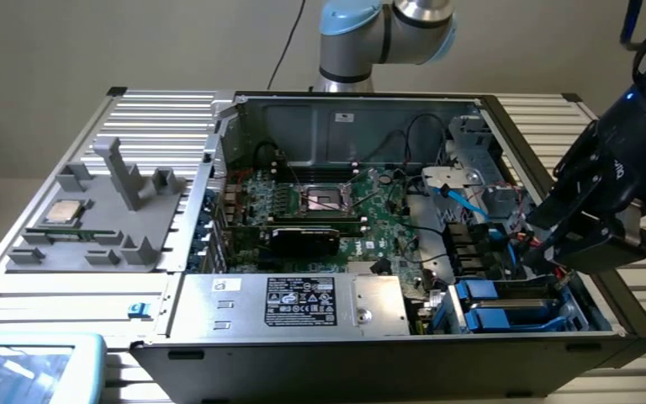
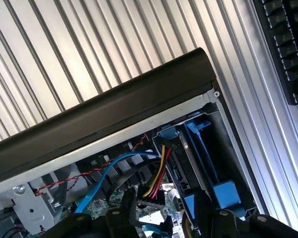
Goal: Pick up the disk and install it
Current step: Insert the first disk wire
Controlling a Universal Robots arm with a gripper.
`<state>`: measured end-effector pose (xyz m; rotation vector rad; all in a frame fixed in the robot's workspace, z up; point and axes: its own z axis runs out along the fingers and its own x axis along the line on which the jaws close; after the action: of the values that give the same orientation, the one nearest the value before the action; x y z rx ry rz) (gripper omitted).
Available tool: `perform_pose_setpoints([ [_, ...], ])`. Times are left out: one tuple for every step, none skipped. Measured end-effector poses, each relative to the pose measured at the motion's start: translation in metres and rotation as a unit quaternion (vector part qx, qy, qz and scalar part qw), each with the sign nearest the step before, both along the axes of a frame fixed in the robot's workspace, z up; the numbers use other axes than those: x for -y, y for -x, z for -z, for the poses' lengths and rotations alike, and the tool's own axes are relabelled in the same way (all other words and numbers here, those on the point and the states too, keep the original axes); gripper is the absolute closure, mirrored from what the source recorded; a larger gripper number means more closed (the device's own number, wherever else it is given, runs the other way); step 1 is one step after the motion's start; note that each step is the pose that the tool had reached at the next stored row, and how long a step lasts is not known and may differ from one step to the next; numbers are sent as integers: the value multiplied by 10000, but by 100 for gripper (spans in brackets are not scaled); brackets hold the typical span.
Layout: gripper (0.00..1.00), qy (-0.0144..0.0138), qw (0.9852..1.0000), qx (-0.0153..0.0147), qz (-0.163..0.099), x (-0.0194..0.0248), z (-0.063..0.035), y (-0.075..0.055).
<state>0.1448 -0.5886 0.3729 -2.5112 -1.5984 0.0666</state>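
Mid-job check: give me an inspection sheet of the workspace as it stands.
Surface: ribbed metal table under the open computer case.
Job's things: blue carriers in the case's corner bay; contents hard to tell.
Clutter: grey fixture with processor chip; keyboard.
Claw: claw open over that bay, empty.
Cables: blue cable and red-yellow wires beside the bay.
Surroundings: plain wall.

Uneven overhead light is washing over the open computer case (image 1: 413,353).
The ribbed desk (image 2: 89,49) is glaring almost white in the wrist view, while the case interior is sitting in soft shadow and its black rim (image 2: 114,114) is catching a dull sheen.
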Motion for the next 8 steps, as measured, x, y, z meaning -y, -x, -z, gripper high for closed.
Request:
perform_pose_setpoints([
  [42,-43,10000,0,-3,0,-7,-2],
  [42,-79,10000,0,-5,0,-16,-2],
  [42,-109,9999,0,-6,0,-31,-3],
  [42,-125,9999,0,-7,-1,-57,-8],
  [42,-132,9999,0,-7,0,-88,-10],
  [42,-136,9999,0,-6,3,-124,-14],
  [42,-137,9999,0,-6,7,-166,-19],
  [42,-140,9999,0,-6,13,-195,-23],
])
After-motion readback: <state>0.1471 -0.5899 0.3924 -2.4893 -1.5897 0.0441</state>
